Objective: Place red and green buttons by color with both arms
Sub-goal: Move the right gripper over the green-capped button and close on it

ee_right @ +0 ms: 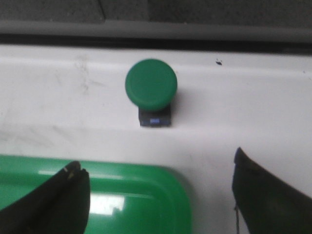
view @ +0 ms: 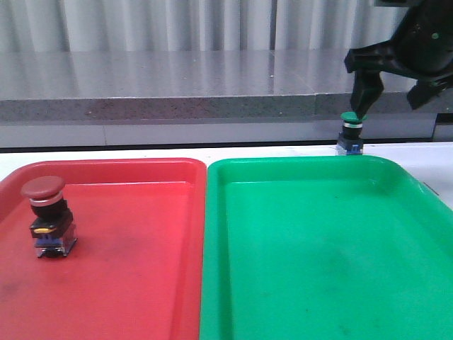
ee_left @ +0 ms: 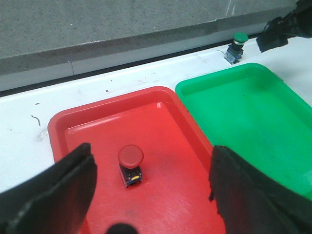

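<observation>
The white counter (view: 283, 150) carries two trays side by side, their long rims touching near its middle: a red tray (view: 127, 283) toward the left edge and a green tray (view: 325, 269) toward the right edge, both reaching to the near edge in the front view. Above the far right part of the counter hangs the right gripper (view: 396, 88), its jaws spread wide with nothing between them; one finger (view: 364, 88) ends just above the green cap, and whether it touches cannot be told. In its wrist view the two dark fingers (ee_right: 53, 204) stand well apart over the green tray's far rim. The left gripper (ee_left: 151, 195) hovers above the red tray, jaws likewise spread and empty, the red button seen between them from above. The red button (view: 48, 216) stands upright inside the red tray, near that tray's left rim, dark red cap on a black body with a blue base. The green button (view: 350, 133) stands upright on bare counter just beyond the green tray's far rim, toward the far right corner, outside the tray.
</observation>
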{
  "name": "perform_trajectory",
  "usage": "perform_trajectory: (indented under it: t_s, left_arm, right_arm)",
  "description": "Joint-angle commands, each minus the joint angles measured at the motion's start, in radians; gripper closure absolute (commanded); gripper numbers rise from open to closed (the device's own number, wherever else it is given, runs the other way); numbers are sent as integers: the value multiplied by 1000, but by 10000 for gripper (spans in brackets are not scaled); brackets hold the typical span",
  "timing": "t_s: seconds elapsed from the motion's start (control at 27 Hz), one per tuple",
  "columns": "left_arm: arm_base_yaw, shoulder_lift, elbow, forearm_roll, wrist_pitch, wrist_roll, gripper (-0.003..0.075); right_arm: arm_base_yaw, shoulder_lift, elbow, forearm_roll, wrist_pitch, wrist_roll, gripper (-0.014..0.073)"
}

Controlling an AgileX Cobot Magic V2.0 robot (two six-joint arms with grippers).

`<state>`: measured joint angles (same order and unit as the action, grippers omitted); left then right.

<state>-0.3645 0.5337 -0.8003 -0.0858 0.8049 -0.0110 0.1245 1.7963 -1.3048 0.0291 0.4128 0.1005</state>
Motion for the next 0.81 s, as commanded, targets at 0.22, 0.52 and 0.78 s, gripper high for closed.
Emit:
perform_trajectory:
  t_s: [0.22,0.52,0.78]
  left_arm:
    - [-8,4,-26,-7,-67,2,239]
    - [-8,4,-26,-7,-67,2,239]
    - [-8,4,-26,-7,-67,2,239]
  right_arm:
    - [-6,157,-230,8,-127,1,-20]
    - [-20,270,-329,5,-132,0,-20]
    - [-22,291,-336,4,-125,-1,86]
